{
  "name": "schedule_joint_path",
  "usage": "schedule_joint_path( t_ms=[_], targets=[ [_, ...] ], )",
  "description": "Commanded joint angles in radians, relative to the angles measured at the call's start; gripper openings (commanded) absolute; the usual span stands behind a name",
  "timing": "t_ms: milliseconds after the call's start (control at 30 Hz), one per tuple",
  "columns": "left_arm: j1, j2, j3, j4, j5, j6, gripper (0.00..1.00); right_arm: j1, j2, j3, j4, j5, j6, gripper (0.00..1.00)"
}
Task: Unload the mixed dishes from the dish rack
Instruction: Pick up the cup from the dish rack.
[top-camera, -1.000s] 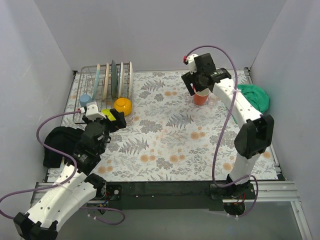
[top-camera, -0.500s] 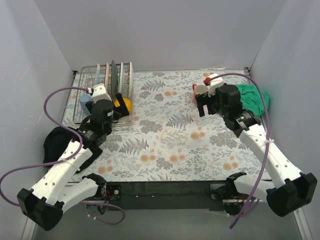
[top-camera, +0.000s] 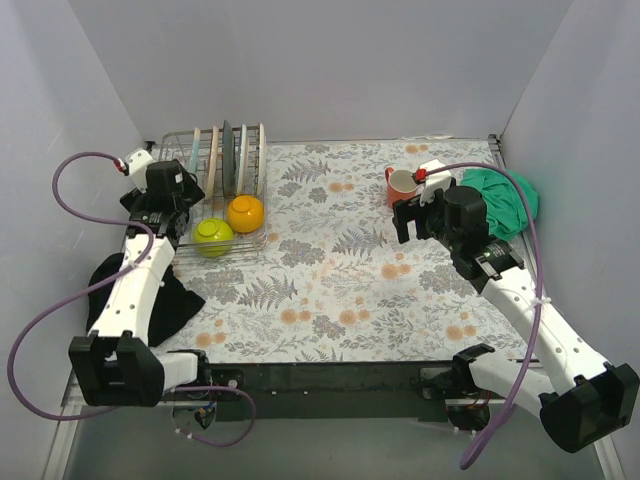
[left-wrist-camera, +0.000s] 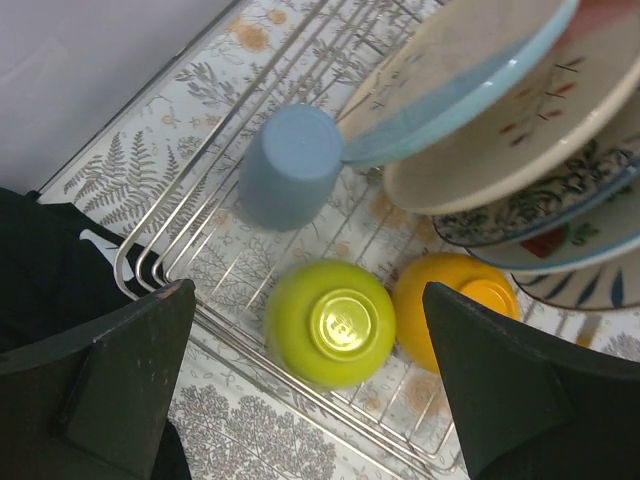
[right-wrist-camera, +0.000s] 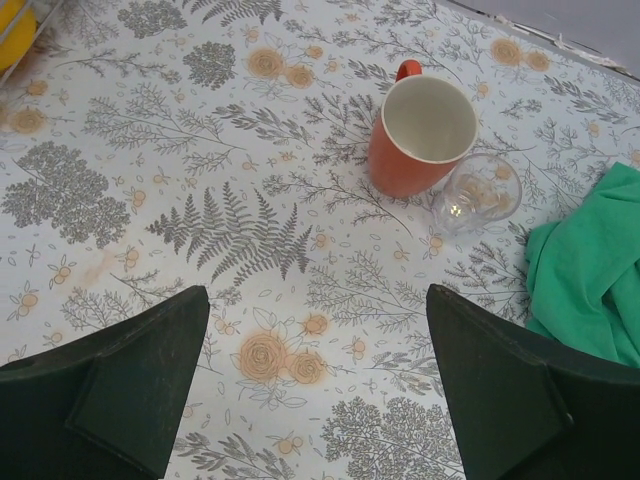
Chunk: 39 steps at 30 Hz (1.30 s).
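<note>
A: Checking both grippers first. Left gripper (left-wrist-camera: 306, 288) hangs over the left part of the dish rack (top-camera: 178, 136), fingers spread wide, nothing between them. Right gripper (right-wrist-camera: 316, 290) likewise gaping and empty, over the table at far right.

B: What's out of the rack?

A: Orange mug (right-wrist-camera: 420, 135) and small glass (right-wrist-camera: 480, 193), upright and just beside each other, near the green cloth (right-wrist-camera: 590, 260). The black cloth (top-camera: 175, 298) lies at near left.

B: And in the rack?

A: Plates (top-camera: 228, 160) on edge in the far slots. Lime-green bowl (left-wrist-camera: 330, 322) and orange-yellow bowl (left-wrist-camera: 455, 300) upside down and side by side along the near edge. Light-blue cup (left-wrist-camera: 290, 165) left of the plates, bottom towards the wrist camera.

B: Handling?

A: All likely rigid, glazed, slick and breakable. The green bowl sits almost directly under the left fingers. Its dome offers no flat faces, so I'd span it low, near the rim, rather than pinch the small foot ring. The cup looks light, so a grip across its body should do. For plates, pinch the top edge and lift straight up, clear of the dividers.
</note>
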Motion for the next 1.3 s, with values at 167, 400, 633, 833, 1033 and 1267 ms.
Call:
schedule_joint_path(
  t_ms=[167,400,633,833,1033,1267],
  targets=[
    [0.127,0.217,0.159,-0.004,-0.011,-0.071,0.98,-0.002,-0.032,-0.008,0.07,-0.06,0.014,0.97],
    [0.13,0.378,0.284,-0.059,-0.042,-0.108,0.98,-0.002,-0.043,-0.007,0.068,-0.088,0.017,0.98],
    [0.132,0.504,0.369,-0.093,-0.065,-0.127,0.98,0.0,-0.049,-0.008,0.07,-0.118,0.017,0.97],
    [0.136,0.601,0.418,-0.11,-0.077,-0.127,0.98,0.0,-0.049,-0.011,0.07,-0.127,0.019,0.97],
    [0.138,0.647,0.423,-0.139,-0.102,-0.134,0.97,0.0,-0.043,-0.01,0.07,-0.127,0.017,0.97],
    [0.138,0.679,0.416,-0.139,-0.067,-0.147,0.89,0.0,-0.031,-0.008,0.07,-0.135,0.014,0.96]
  ],
)
